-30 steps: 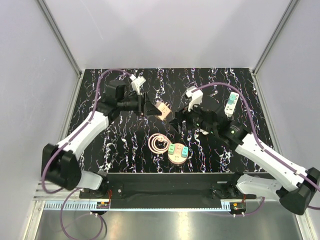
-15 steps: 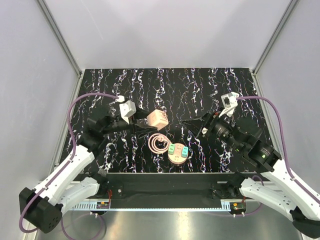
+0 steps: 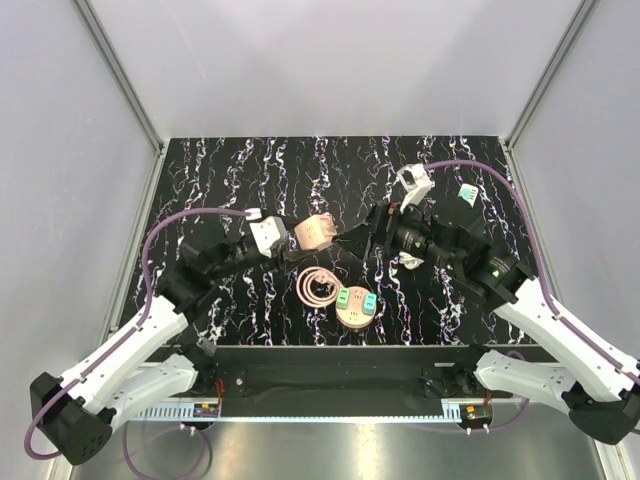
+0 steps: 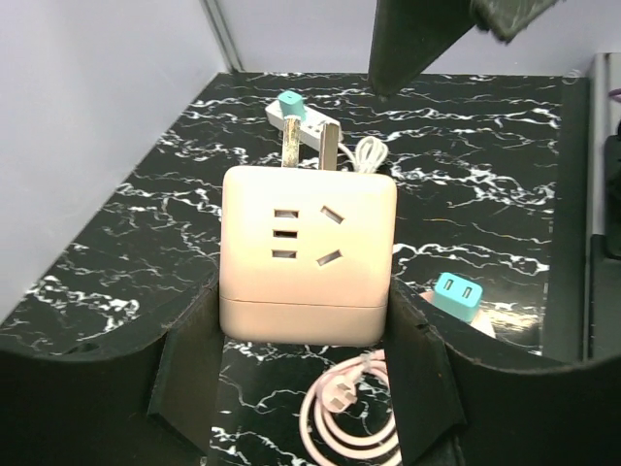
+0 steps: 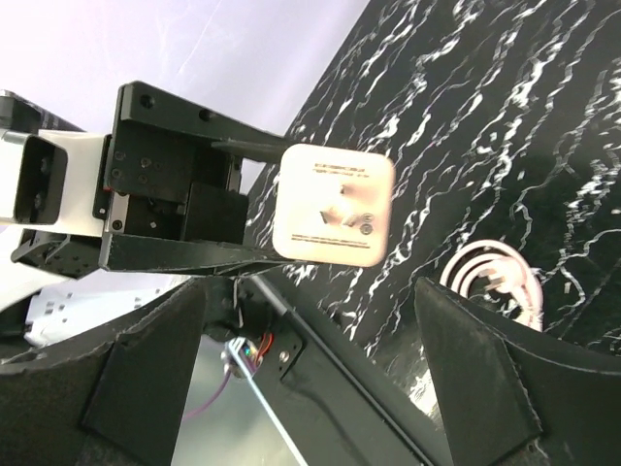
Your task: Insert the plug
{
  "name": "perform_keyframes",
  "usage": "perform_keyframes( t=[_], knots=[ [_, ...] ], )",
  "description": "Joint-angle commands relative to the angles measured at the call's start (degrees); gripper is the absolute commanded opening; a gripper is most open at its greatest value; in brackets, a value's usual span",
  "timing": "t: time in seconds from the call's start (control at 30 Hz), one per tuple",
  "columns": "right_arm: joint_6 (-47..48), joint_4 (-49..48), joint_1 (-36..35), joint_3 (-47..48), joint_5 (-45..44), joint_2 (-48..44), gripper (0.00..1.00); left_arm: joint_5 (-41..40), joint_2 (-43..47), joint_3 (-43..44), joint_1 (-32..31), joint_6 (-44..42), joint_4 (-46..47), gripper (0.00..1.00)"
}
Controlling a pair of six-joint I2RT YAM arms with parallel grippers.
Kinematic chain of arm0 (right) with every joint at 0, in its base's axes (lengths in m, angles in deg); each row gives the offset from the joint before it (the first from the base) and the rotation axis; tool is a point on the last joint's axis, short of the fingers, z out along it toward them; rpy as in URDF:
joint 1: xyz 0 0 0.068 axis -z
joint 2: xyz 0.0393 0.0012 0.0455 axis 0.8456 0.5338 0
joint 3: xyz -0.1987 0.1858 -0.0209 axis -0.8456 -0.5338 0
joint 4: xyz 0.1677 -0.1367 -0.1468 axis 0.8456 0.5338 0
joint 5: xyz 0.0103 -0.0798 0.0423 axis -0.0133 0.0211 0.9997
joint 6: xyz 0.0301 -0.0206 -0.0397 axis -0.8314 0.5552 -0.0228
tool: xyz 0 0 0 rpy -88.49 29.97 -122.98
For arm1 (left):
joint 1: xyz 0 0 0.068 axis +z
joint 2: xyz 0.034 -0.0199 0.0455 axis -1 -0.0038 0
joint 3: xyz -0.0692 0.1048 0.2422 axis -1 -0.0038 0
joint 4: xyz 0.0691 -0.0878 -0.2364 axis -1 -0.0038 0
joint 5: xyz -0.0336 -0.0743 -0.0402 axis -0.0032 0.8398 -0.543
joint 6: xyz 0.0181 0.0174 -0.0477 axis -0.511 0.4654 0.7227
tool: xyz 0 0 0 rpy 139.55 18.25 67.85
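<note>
My left gripper [image 3: 308, 238] is shut on a pink cube socket adapter [image 3: 318, 231] and holds it above the table. In the left wrist view the adapter [image 4: 309, 252] sits between my fingers [image 4: 194, 359], socket face toward the camera and two prongs pointing away. A coiled pink cable with a three-pin plug [image 3: 318, 288] lies on the table below it and also shows in the left wrist view [image 4: 361, 400]. My right gripper [image 3: 358, 238] is open and empty just right of the adapter. The right wrist view faces the adapter's labelled side [image 5: 333, 207].
A round pink disc [image 3: 355, 317] with one green and one teal plug [image 3: 370, 303] lies near the front edge; the teal plug shows in the left wrist view [image 4: 456, 294]. A white and teal strip [image 3: 467, 194] lies at the back right. The black marble table [image 3: 250, 165] has walls at the back and sides.
My right gripper has swung left, up close to the adapter. My left arm has drawn back toward the front left over the second, still holding the adapter, which now sits slightly higher.
</note>
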Motion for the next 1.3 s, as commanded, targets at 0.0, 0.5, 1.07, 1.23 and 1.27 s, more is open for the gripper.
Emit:
perform_keyframes(
  t=[0.0,0.5,1.07,1.23,1.27],
  knots=[
    [1.7,0.6,-0.3,4.7,5.2,2.4,0.94,-4.9,2.0,1.9,-1.3,-4.7,1.8,0.00],
    [7.1,7.5,-0.3,11.3,2.3,10.3,0.91,-9.7,2.4,4.1,-4.3,3.3,0.8,0.00],
    [18.9,-15.3,-0.4,-0.2,5.8,-5.9,0.91,3.6,-11.0,7.2,5.0,76.7,53.7,0.00],
    [33.6,-23.6,-0.4,-7.6,9.0,-9.0,0.91,6.9,-17.4,9.4,5.7,92.2,66.3,0.00],
    [37.8,-24.7,-0.3,-8.5,9.2,-9.3,0.91,7.0,-18.0,9.7,5.7,95.5,69.1,0.00]
  ],
)
